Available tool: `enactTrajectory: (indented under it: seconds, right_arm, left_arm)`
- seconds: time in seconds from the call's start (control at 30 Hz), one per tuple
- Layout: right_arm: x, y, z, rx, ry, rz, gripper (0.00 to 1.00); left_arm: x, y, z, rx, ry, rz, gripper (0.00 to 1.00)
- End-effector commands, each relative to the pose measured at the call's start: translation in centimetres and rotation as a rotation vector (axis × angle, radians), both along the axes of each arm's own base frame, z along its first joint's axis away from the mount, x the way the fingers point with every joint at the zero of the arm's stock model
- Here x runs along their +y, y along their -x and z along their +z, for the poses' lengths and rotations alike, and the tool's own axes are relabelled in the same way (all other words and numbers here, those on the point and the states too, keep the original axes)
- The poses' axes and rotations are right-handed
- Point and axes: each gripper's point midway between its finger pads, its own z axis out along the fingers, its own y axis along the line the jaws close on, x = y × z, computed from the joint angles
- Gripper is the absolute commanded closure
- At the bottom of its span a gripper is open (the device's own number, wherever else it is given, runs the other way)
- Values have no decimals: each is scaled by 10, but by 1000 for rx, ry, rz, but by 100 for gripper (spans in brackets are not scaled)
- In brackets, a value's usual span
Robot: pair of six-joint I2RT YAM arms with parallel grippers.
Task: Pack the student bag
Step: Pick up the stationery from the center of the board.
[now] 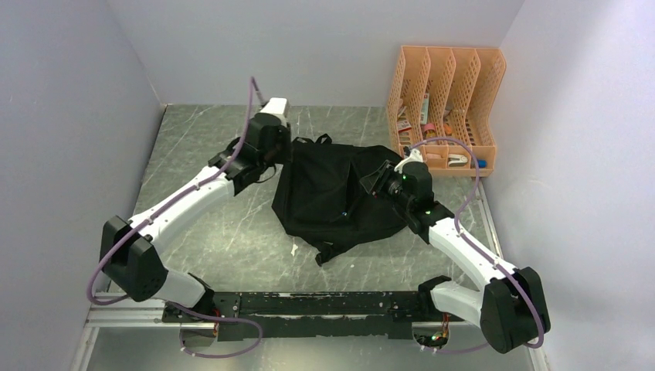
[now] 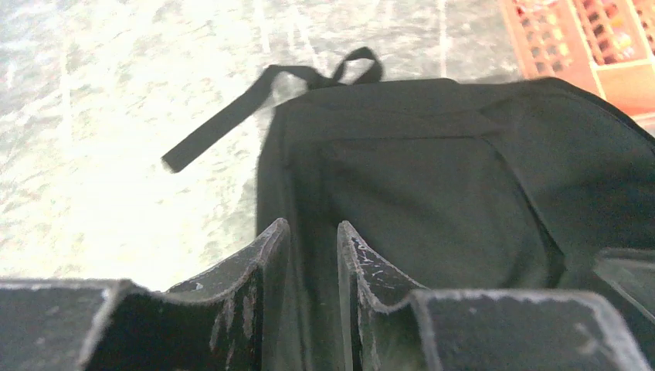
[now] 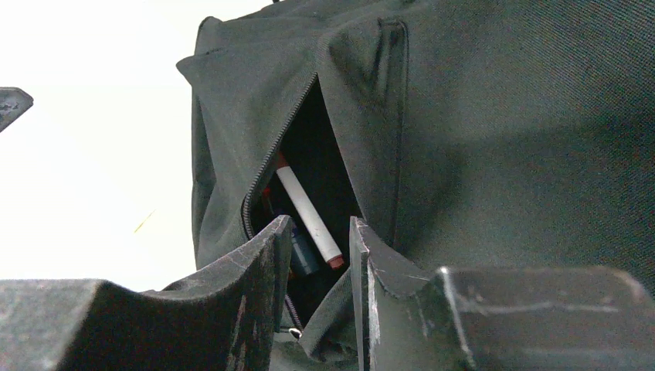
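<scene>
Black student bag (image 1: 332,202); orange slotted organiser (image 1: 445,77); grey marbled table (image 1: 224,236); white marker (image 3: 305,212).

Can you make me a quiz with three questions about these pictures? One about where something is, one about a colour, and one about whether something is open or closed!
1. Where is the orange file organiser?
A. At the near edge
B. In the far right corner
C. In the far left corner

2. What colour is the student bag?
A. Black
B. Red
C. Yellow

3. How is the bag's pocket?
A. Zipped shut
B. Torn off
C. Unzipped, with a white pen inside

Answers:
1. B, since the top view shows it at the back right.
2. A, since every view shows it black.
3. C, since the right wrist view shows the gap and the pen.
</scene>
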Motion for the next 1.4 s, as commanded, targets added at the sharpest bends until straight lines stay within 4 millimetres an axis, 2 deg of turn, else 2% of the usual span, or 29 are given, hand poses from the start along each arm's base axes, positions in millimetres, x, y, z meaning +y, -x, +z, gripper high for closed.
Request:
enactTrajectory:
  seconds: [0.0,0.13,0.43,0.6,0.67,0.8,1.07,1.2,1.37]
  right_arm:
    - [-3,-2,-1,-16,7,-8,63]
    - [-2,-1,-5,-8,5,-4,63]
    - [-1,-1,-9,-2,5,0,62]
    - [-1,-2,-10,-1,12,8,62]
    - [0,-2,-11,1,17,14,62]
    - [3,-2,-14,8,12,30,62]
    - [9,-2,-17,30,6,60,62]
    - [11,-1,-15,35,5,73,62]
    - [11,-1,-10,31,12,81,62]
  left_arm:
    - [30,-3,4,20,90,83,65]
    - [65,-9,-8,71,124,154,65]
    - [129,-14,-35,145,208,349,63]
    - [169,-8,-56,187,242,515,54]
    - [175,-6,-60,195,234,556,49]
    - [193,-4,-71,243,205,707,33]
    - [232,18,-92,272,203,1047,9]
    - [244,28,-104,279,247,1187,4]
    - [263,40,-117,301,290,1374,4]
